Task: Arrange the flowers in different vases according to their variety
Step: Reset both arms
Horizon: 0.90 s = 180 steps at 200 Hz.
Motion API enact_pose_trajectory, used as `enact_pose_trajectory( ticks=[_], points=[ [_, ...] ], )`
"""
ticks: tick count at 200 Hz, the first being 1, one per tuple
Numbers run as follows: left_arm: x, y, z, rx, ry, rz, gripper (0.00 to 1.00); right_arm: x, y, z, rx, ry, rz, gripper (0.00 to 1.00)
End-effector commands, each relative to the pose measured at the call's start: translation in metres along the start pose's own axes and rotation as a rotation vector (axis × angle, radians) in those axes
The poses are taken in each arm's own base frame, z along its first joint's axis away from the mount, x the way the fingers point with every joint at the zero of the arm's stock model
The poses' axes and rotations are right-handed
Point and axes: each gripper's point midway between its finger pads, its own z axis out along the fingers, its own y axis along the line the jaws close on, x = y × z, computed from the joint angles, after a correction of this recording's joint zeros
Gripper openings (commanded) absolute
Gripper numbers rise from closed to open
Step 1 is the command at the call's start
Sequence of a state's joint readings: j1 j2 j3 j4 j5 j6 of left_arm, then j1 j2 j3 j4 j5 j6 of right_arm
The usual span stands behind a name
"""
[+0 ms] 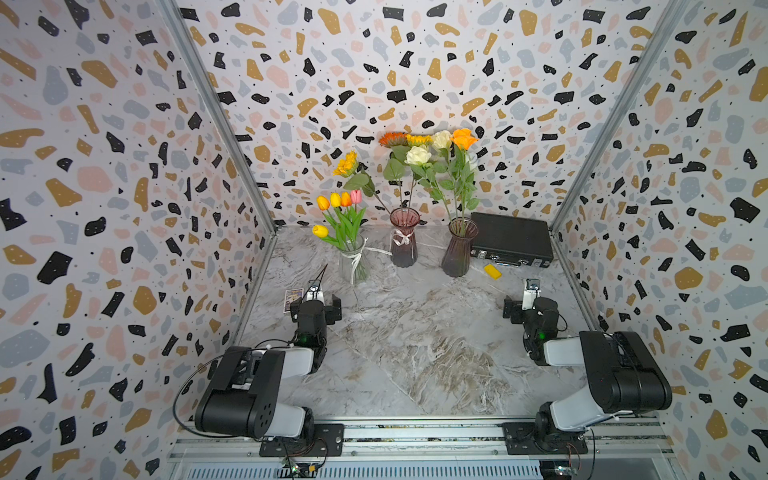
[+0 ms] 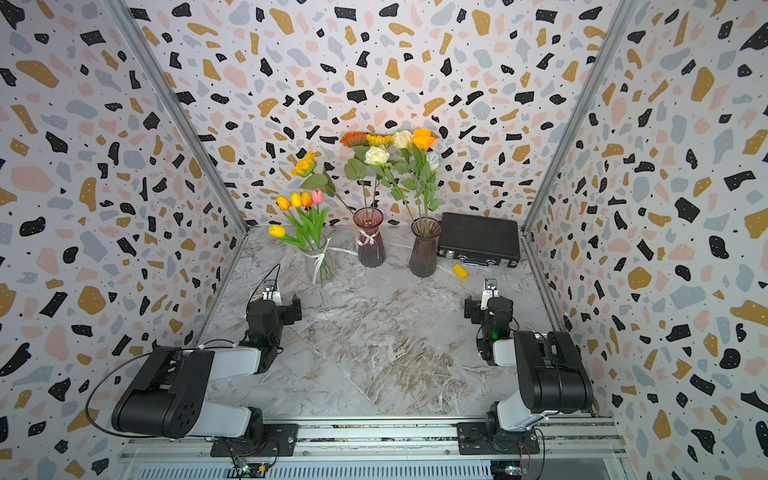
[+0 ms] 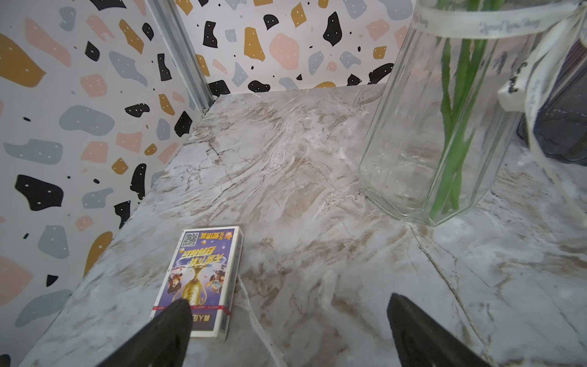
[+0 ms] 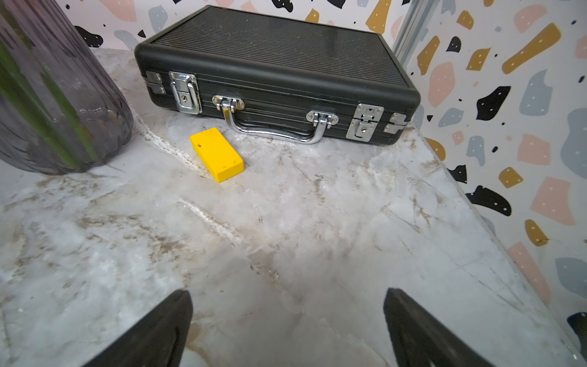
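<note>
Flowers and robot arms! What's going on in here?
Nothing is being handled right now. The tulips stand in the clear vase, the sunflowers in the pink vase with the bow, and the roses in the purple vase. The left gripper and right gripper are both open, holding nothing, set back from the vases. By the look of it, the sorting is done.

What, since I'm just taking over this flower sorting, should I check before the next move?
1. Left gripper open and empty: ok.
2. Right gripper open and empty: ok.
3. Tulips alone in the clear vase: ok.
4. Sunflowers in the bow vase: ok.
5. Roses in the plain purple vase: ok.
6. All three vases upright: ok.
</note>
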State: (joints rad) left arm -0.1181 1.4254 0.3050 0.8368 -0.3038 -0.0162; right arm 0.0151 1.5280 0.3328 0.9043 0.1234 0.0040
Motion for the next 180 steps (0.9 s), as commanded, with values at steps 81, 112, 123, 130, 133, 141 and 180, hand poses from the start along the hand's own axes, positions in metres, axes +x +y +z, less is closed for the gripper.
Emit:
enact_pose_trajectory(
  ticks=[81,112,123,130,133,141,180],
  points=[
    [-0.0080,0.0001,-0.0006,0.004,-0.032,-0.019,1.00,-0.0091,-0.0005,-0.0013,0.001,-0.024,0.011,1.00],
    [-0.0081,0.0001,-0.0009,0.003,-0.033,-0.019,1.00,-0.0093,-0.0007,-0.0013,0.000,-0.025,0.012,1.00],
    [-0.0078,0.0002,-0.0006,0.002,-0.032,-0.019,1.00,-0.0092,-0.0005,-0.0013,0.000,-0.024,0.011,1.00],
    [-0.0080,0.0002,-0.0005,0.002,-0.032,-0.019,0.99,-0.0093,-0.0008,-0.0013,0.001,-0.025,0.011,1.00],
    [-0.0077,0.0000,-0.0006,0.003,-0.031,-0.018,1.00,-0.0093,-0.0008,-0.0013,0.001,-0.024,0.011,1.00],
    [-0.0084,0.0001,-0.0007,0.003,-0.033,-0.019,0.99,-0.0094,-0.0005,-0.0014,0.000,-0.025,0.011,1.00],
    [-0.0075,0.0003,-0.0005,0.001,-0.034,-0.016,1.00,-0.0092,-0.0008,-0.0013,0.001,-0.024,0.011,1.00]
  ],
)
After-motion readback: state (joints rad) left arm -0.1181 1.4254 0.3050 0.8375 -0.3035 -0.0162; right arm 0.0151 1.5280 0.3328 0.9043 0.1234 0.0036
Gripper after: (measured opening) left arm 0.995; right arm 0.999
